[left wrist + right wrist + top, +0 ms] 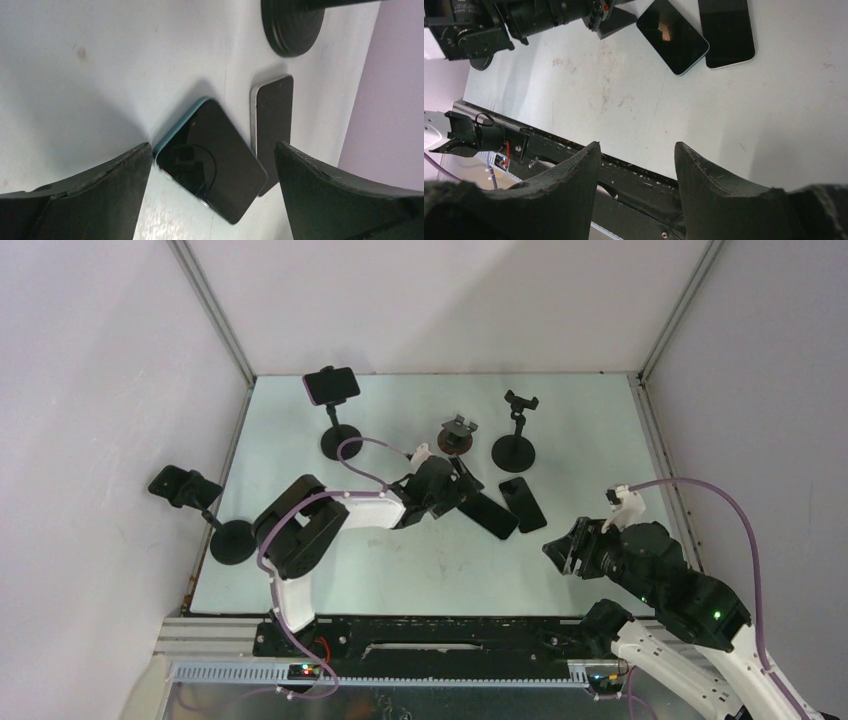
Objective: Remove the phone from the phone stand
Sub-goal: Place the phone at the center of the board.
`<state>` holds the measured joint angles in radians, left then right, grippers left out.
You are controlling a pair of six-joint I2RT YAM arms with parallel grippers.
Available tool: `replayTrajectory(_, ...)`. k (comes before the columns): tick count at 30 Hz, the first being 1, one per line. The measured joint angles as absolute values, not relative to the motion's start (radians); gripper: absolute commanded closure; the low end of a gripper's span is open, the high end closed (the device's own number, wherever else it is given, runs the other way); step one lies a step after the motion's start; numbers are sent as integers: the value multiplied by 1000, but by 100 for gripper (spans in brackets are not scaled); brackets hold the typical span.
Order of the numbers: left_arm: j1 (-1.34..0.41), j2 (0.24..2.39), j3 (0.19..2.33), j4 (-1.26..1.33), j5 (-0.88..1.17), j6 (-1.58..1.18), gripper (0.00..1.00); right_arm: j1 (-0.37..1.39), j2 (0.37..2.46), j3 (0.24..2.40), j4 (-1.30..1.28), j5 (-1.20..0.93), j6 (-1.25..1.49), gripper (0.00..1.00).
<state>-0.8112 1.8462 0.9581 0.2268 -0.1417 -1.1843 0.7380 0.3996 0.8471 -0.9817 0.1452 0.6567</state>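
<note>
A phone in a teal case (210,155) lies flat on the table, screen up, between my left gripper's open fingers (212,146); nothing is gripped. A second dark phone with a silver edge (272,125) lies beside it. In the top view the left gripper (468,495) is at the left end of these two phones (497,515) (523,503). A pink-edged phone (330,386) sits clamped in a stand at the back left. Another dark phone (183,487) sits in a stand at the far left. My right gripper (560,550) (636,145) is open and empty over the table's near edge.
Two empty stands stand at the back: a low one (459,434) and a taller one (518,426), whose round base (292,25) shows in the left wrist view. The far-left stand's base (232,540) is beside the left arm. Walls enclose the table.
</note>
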Motion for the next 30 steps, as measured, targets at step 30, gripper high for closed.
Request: replayTrajectory(30,-796,1919,1205,-20,-194,-957,0,738,388,847,-1016,155,674,41)
